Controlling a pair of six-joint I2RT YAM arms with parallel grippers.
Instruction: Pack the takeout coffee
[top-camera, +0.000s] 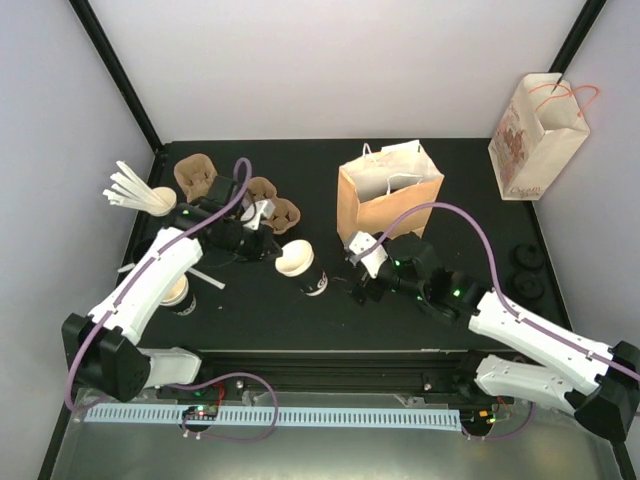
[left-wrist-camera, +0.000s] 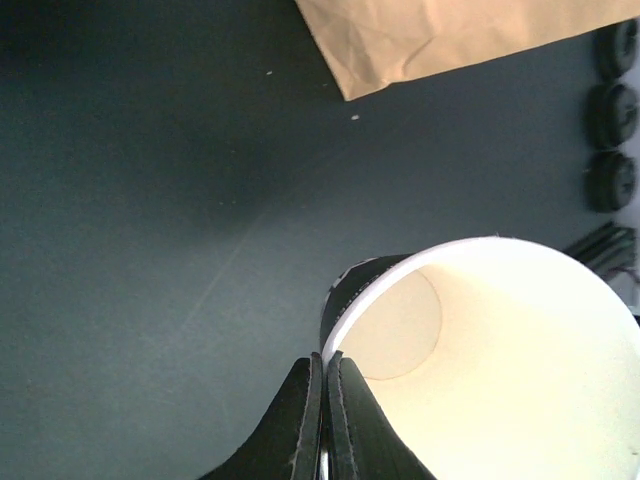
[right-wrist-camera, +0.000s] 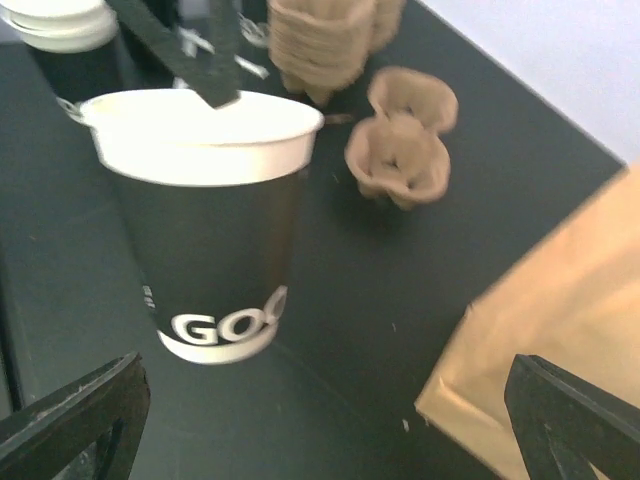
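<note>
The takeout coffee cup (top-camera: 299, 264) is black outside with a white rim and a cream inside, and carries no lid. It is held tilted, left of the table's middle. My left gripper (top-camera: 273, 246) is shut on its rim, one finger inside and one outside. The left wrist view shows the pinched rim at my left gripper (left-wrist-camera: 326, 372), with the cup's open mouth (left-wrist-camera: 500, 340) to the right. My right gripper (top-camera: 358, 276) is open, to the right of the cup and apart from it. In the right wrist view the cup (right-wrist-camera: 205, 230) is ahead of my right gripper (right-wrist-camera: 325, 388), which holds nothing.
A brown paper bag (top-camera: 386, 203) stands open behind my right gripper. A printed white bag (top-camera: 535, 135) is at the far right. Pulp cup carriers (top-camera: 272, 205) and white stirrers (top-camera: 135, 190) lie at the back left. More cups (top-camera: 178, 292) stand under the left arm. Black lids (top-camera: 526, 270) sit at the right.
</note>
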